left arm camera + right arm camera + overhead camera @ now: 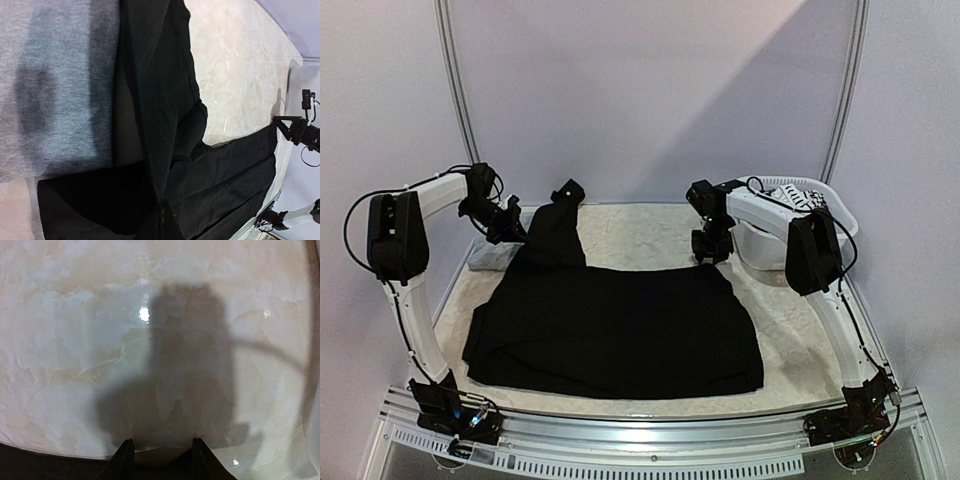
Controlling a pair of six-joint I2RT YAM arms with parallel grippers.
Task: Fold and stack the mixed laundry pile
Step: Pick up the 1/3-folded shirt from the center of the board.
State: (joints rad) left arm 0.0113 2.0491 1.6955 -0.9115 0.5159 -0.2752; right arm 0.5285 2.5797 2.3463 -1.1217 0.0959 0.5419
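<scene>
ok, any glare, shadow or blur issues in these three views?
Right wrist: the right gripper throws a broad shadow on the table, plus one glare spot. Left wrist: the grey cloth up close is blurred. Top: the black garment shows little fold detail.

Holdings, as seen from my station:

- Table (650,228): top covered in a cream, marble-patterned sheet (60,340), faintly wrinkled.
- Aluminium rail (650,432): ribbed, along the table's near edge.
- Back wall (650,100): plain pale lilac, darker at the right, with a diagonal boundary.
- Left pole (457,90) and right pole (847,90): metal, curved, rising against the wall.
- White basket (767,250): plastic, far right corner.
- Light: small glare spot (144,314) on the sheet beneath me, beside a soft grey shadow (185,365).
</scene>
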